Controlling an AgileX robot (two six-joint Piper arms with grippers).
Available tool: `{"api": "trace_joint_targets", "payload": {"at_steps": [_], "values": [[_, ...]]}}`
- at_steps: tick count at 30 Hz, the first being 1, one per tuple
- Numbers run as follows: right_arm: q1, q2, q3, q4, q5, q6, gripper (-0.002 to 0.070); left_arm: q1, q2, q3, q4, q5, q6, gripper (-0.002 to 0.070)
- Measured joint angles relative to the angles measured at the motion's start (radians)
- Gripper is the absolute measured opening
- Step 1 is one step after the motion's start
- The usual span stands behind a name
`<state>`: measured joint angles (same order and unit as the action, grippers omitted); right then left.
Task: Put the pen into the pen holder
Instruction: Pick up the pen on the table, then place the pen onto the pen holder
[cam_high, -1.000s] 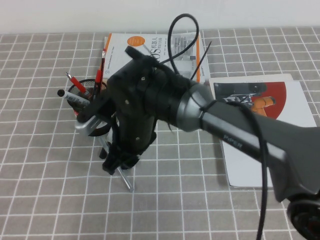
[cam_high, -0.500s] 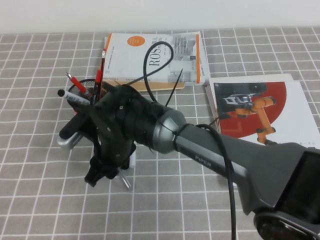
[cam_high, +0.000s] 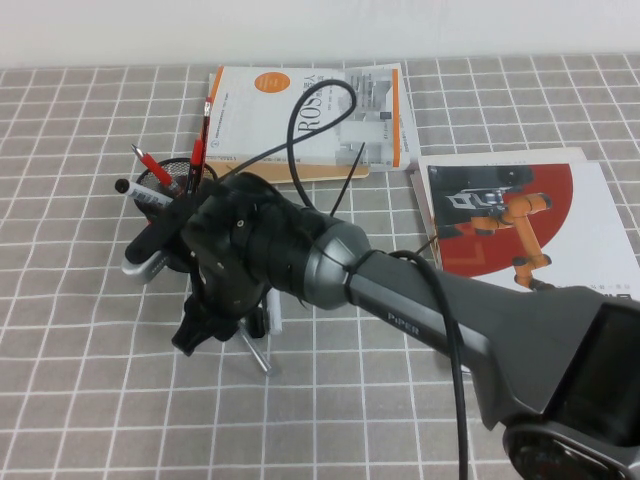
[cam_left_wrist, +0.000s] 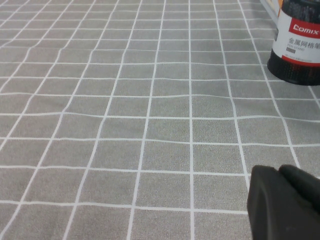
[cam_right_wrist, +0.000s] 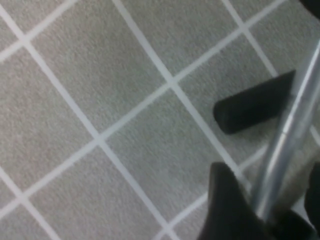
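The thin silver-grey pen (cam_high: 259, 356) lies on the checked cloth, mostly hidden under my right arm. In the right wrist view the pen (cam_right_wrist: 290, 135) runs between the two dark fingers with a gap at one side. My right gripper (cam_high: 226, 334) is low over it and open, also shown in its wrist view (cam_right_wrist: 270, 212). The black mesh pen holder (cam_high: 166, 181) stands just behind the gripper, partly hidden; its white-and-red label shows in the left wrist view (cam_left_wrist: 299, 39). My left gripper (cam_left_wrist: 285, 202) is shut and empty, well short of the holder.
Red pens (cam_high: 203, 132) and a black-capped marker (cam_high: 140, 193) stick out of the holder. A white marker (cam_high: 273, 313) lies beside the pen; its black cap (cam_right_wrist: 250, 107) is near the fingers. A book (cam_high: 310, 110) and a magazine (cam_high: 520, 215) lie behind and to the right.
My right arm has swung left and come down over the pen. The pen has stayed on the cloth. The left gripper shows no earlier frame.
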<state>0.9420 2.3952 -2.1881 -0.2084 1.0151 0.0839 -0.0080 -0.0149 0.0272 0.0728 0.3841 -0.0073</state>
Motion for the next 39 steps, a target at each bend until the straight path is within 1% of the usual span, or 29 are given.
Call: {"api": "trace_joint_targets", "payload": {"at_steps": [2, 5, 6, 9, 10, 11, 15, 19, 22, 24, 27, 33, 35, 38, 39], "values": [[0.0, 0.006, 0.0, 0.005, -0.01, 0.0, 0.0287, 0.0, 0.0, 0.0, 0.0, 0.0, 0.0, -0.0005], [0.0, 0.017, 0.0, 0.005, -0.01, 0.0, 0.0249, 0.0, 0.0, 0.0, 0.0, 0.0, 0.0, -0.0005], [0.0, 0.022, -0.001, 0.008, -0.01, 0.0, 0.0222, 0.0, 0.0, 0.0, 0.0, 0.0, 0.0, -0.0005], [0.0, 0.022, -0.004, 0.008, -0.01, 0.002, 0.0092, 0.0, 0.0, 0.0, 0.0, 0.0, 0.0, -0.0005], [0.0, 0.022, -0.004, 0.008, -0.01, 0.006, 0.0059, 0.0, 0.0, 0.0, 0.0, 0.0, 0.0, -0.0005], [0.0, 0.022, -0.004, 0.008, -0.008, 0.014, 0.0047, 0.0, 0.0, 0.0, 0.0, 0.0, 0.0, -0.0005], [0.0, 0.009, -0.004, 0.019, 0.015, 0.067, 0.0046, 0.0, 0.0, 0.0, 0.0, 0.0, 0.0, -0.0005], [0.0, -0.052, 0.0, 0.111, 0.036, 0.054, 0.0046, 0.0, 0.0, 0.0, 0.0, 0.0, 0.0, -0.0005], [0.0, -0.127, 0.054, 0.181, -0.006, 0.03, 0.0046, 0.0, 0.0, 0.0, 0.0, 0.0, 0.0, -0.0005], [0.0, -0.197, 0.135, 0.214, -0.097, 0.026, 0.0046, 0.0, 0.0, 0.0, 0.0, 0.0, 0.0, -0.0005], [0.0, -0.316, 0.311, 0.24, -0.312, 0.026, 0.0046, 0.0, 0.0, 0.0, 0.0, 0.0, 0.0, -0.0005], [0.0, -0.614, 0.8, 0.327, -0.764, 0.005, 0.0045, 0.0, 0.0, 0.0, 0.0, 0.0, 0.0, -0.0005], [0.0, -0.711, 0.97, 0.335, -0.99, 0.001, 0.0045, 0.0, 0.0, 0.0, 0.0, 0.0, 0.0, -0.0005], [0.0, -0.799, 1.165, 0.316, -1.436, 0.001, 0.0045, 0.0, 0.0, 0.0, 0.0, 0.0, 0.0, -0.0005], [0.0, -0.81, 1.203, 0.305, -1.555, 0.001, 0.0045, 0.0, 0.0, 0.0, 0.0, 0.0, 0.0, -0.0005]]}}
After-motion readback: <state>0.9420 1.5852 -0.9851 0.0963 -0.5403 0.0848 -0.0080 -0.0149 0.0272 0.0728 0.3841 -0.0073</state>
